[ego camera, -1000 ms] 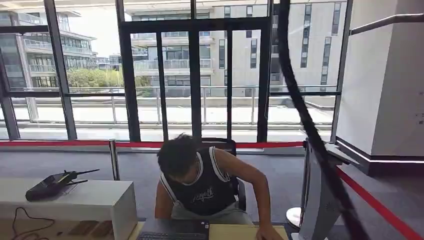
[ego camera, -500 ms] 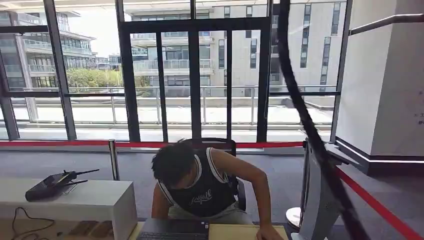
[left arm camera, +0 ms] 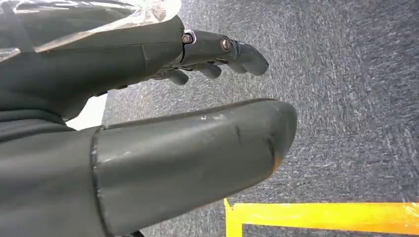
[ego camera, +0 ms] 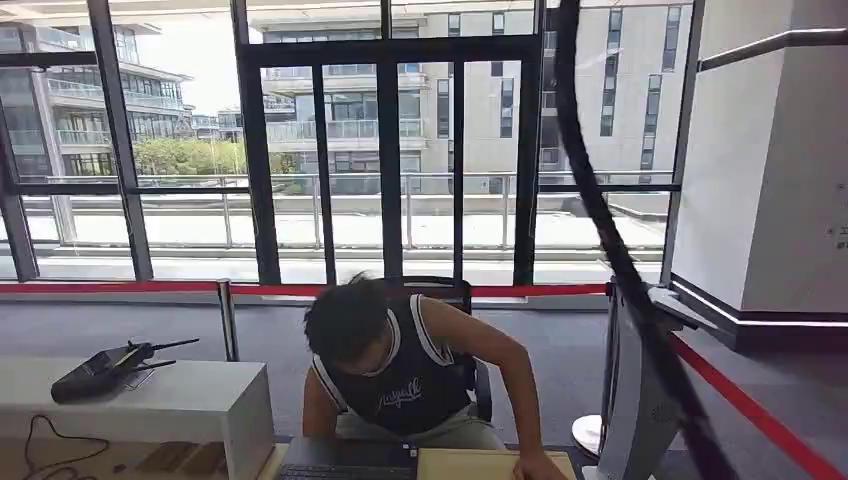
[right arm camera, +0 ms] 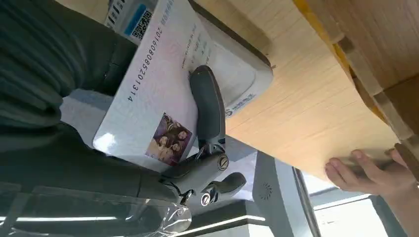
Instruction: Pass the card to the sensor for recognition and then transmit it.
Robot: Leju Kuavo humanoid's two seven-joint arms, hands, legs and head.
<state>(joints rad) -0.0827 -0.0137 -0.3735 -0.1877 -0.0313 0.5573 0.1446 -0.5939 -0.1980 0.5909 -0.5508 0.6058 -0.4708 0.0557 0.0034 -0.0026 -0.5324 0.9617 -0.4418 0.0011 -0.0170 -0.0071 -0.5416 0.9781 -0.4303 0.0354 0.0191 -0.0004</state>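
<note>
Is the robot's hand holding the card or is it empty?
Holding it. The right hand pinches the white photo card, a dark finger lying across its face, over the white sensor box on the wooden desk.

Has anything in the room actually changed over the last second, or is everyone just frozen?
Only slightly. The seated person has shifted a little: the bowed head has drifted toward the left of the picture and stayed low. Their hand has stayed resting on the wooden desk. The black device on the white counter, the red barrier tape and the monitor are as they were.
</note>
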